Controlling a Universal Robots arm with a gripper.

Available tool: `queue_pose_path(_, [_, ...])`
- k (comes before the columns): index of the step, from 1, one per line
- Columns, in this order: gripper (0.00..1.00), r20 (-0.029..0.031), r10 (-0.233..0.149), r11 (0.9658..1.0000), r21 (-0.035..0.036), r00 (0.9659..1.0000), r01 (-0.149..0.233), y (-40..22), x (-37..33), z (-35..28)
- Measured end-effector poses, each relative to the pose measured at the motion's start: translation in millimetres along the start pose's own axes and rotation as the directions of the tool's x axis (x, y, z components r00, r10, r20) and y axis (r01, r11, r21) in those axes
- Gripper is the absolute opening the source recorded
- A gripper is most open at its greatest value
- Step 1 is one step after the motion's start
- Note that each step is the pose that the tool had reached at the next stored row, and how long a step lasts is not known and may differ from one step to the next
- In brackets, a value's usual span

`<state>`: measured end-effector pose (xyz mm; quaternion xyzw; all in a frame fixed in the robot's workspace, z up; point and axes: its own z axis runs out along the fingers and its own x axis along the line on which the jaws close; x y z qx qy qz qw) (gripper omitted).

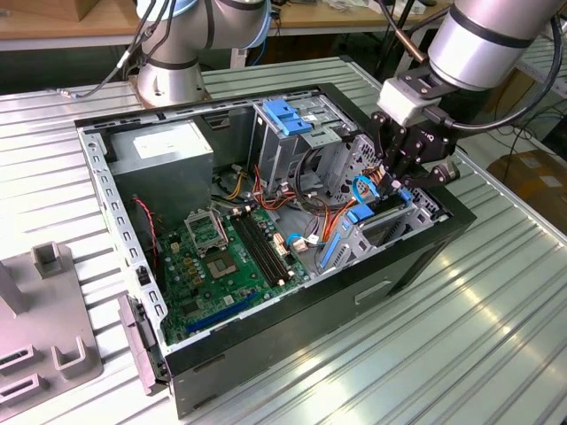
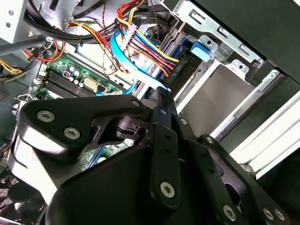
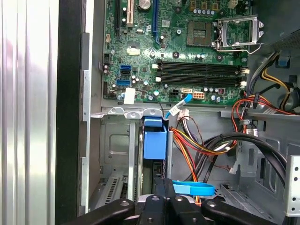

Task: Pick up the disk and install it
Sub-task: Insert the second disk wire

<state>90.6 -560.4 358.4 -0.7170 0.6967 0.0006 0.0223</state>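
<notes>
1. While the silver-and-black robot arm is reaching down into the open black desktop computer case [image 1: 416, 252] lying on the ribbed metal table [image 1: 496, 336], we are seeing its black gripper [image 1: 400, 181] hanging over the drive bay at the case's front corner, on the exterior view's right.
2. We are finding the disk [image 3: 154, 145], a flat drive framed by a blue plastic bracket, standing on edge in that grey metal bay; in the first wrist view the gripper [image 3: 161, 197] is sitting right at its near end.
3. We are unable to tell whether the fingers are closed on the disk or merely beside it, since the linkage is hiding the tips in both wrist views.
4. We are noticing a light-blue flat data cable [image 3: 193, 188] lying just beside the gripper, with red, yellow and orange wire bundles [image 3: 197, 140] running past.
5. We are also seeing the green motherboard [image 1: 221, 261] lying beyond the bay, and a grey power-supply box [image 1: 164, 155] sitting in the far corner.
</notes>
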Motion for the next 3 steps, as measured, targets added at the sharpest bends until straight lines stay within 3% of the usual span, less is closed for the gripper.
queue_pose_path(3, [0.10,0.0000,0.000,1.0000,0.0000,1.0000,0.000,0.0,0.0,0.0])
